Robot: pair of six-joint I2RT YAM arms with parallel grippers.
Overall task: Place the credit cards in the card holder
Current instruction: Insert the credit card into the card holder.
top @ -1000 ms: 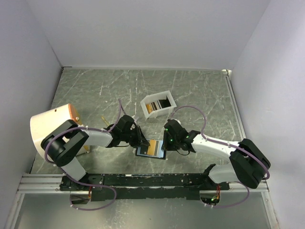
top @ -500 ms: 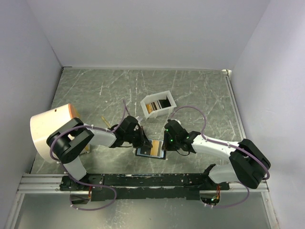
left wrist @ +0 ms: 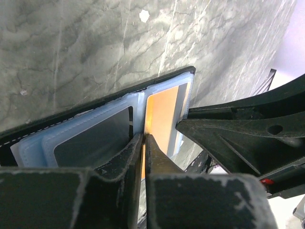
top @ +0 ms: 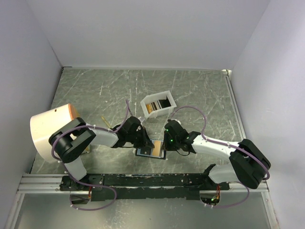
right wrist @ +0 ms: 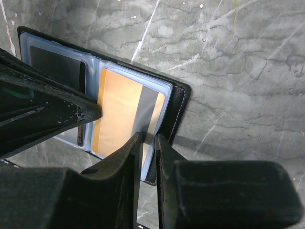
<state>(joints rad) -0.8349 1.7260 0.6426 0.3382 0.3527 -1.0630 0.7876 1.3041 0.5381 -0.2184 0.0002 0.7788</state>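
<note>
Card holder (top: 150, 152) lies open on table (top: 95, 90) btwn arms – left gripper (left wrist: 144, 139) clenched on gold card (left wrist: 164, 114) part-way in one pocket, right gripper (right wrist: 147, 137) pinching holder's edge – dark card (left wrist: 93, 138) in other pocket.

Card holder (right wrist: 178, 102): black outside, pale blue inside. Gold card (right wrist: 119, 112) with grey stripe; dark card (left wrist: 95, 143). Table (top: 105, 90): grey-green, white-veined marble. Box (top: 161, 114): white.
</note>
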